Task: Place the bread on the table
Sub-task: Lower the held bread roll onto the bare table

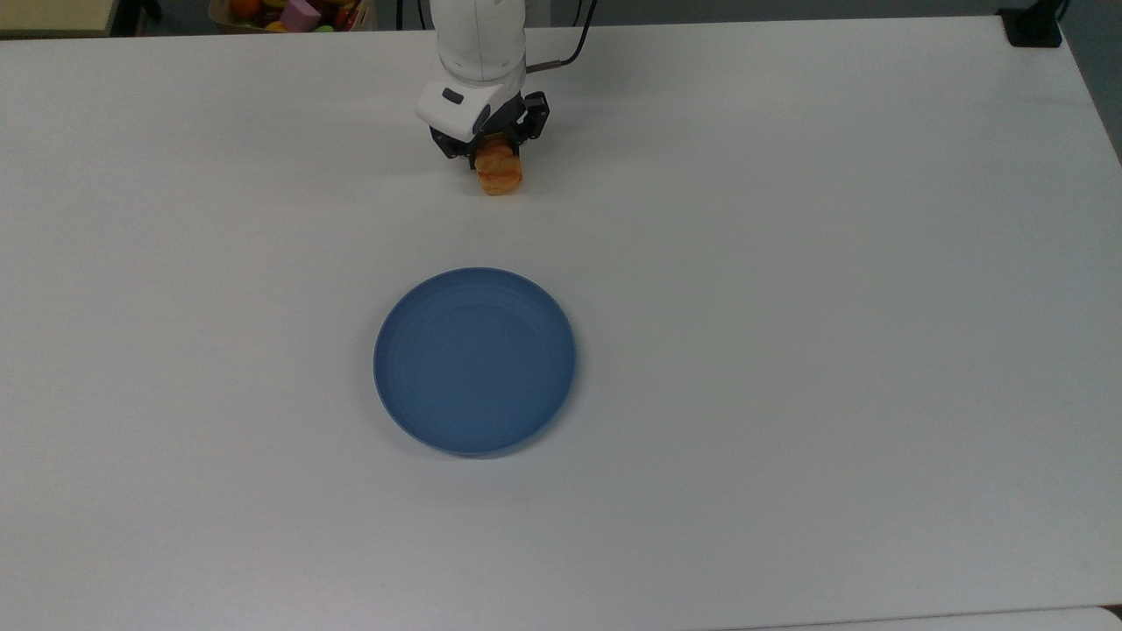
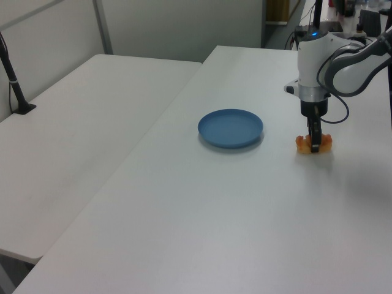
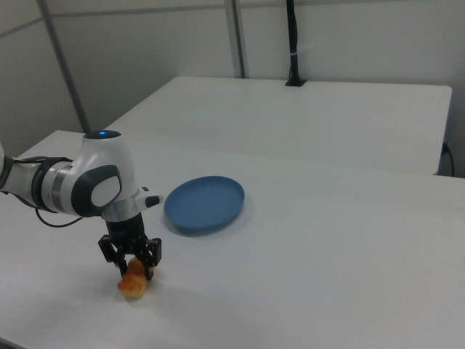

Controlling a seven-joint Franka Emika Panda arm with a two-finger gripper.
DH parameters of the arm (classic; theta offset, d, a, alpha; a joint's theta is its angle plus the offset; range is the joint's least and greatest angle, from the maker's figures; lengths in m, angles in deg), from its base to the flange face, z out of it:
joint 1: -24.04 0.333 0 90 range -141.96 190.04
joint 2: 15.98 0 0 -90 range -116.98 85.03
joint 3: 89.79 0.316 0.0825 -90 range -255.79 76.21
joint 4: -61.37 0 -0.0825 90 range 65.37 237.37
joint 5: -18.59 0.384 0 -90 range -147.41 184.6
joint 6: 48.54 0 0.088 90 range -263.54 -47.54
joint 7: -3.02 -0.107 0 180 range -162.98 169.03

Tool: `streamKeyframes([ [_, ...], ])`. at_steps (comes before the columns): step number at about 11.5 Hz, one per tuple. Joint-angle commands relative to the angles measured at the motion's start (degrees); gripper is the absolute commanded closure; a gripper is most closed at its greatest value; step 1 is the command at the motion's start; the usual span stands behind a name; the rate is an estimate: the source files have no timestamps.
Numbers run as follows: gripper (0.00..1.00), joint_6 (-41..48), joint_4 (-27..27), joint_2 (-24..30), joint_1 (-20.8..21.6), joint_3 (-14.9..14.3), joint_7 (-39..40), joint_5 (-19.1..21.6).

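Table: large white top, spans the top view; a second white table adjoins it on the left view's left. Arm: white Panda, enters from the far edge in the top view, wrist pointing straight down.

Plate: round, blue, nothing on it, near table centre, well apart from the bread.

Gripper: fingers opening around the bread, one each side of its middle; in the left view the roll's two ends stick out either side of the dark fingers.

Bread: small golden-orange roll, at or just above the tabletop, betw. plate and far edge in the top view, below-left of the plate in the right view. Its shadow sits tight under it, so contact w/ table looks made or nearly made; cannot tell which.

Step in hand (judged): final lowering/placing, task almost done. Next move calls for: confirm touchdown, finish parting the fingers w/o dragging the roll, then lift straight up. Risk: roll is rounded, may tip or roll slightly on release.
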Motion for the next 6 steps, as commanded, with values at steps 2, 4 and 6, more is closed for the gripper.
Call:
streamKeyframes([
  [2, 0.0, 0.3, 0.7, 1.0, 0.7, -0.1, -9.0, 0.8],
  [4, 0.0, 5.3, -2.9, 1.4, 0.7, 0.1, -11.6, 0.8],
  [6, 0.0, 12.3, -10.1, 1.4, 0.8, 0.5, -13.2, 0.8],
])
